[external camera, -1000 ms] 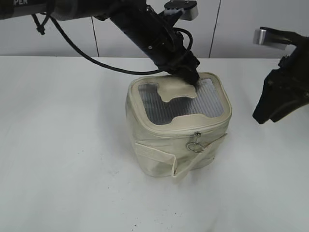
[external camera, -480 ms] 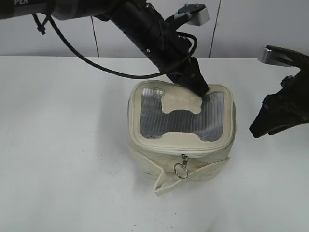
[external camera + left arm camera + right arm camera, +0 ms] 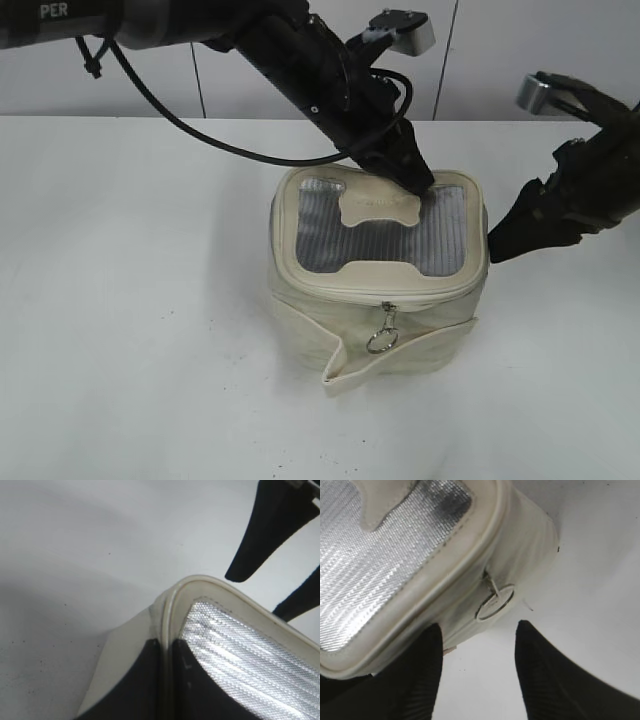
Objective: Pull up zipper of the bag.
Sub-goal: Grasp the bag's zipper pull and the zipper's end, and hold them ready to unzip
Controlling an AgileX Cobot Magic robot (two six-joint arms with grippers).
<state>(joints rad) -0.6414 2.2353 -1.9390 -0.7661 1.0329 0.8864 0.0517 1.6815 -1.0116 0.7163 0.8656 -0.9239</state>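
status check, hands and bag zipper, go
left hand pinching bag lid rim at back. right hand open by bag's right side. ring pull hanging free in front, ungrasped. nothing blocking.

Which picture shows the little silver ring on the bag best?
The exterior view: the ring pull hangs in full sight on the bag's front, below the lid rim. The right wrist view shows a ring close up but washed out pale, lying against the side. The left wrist view shows no ring.
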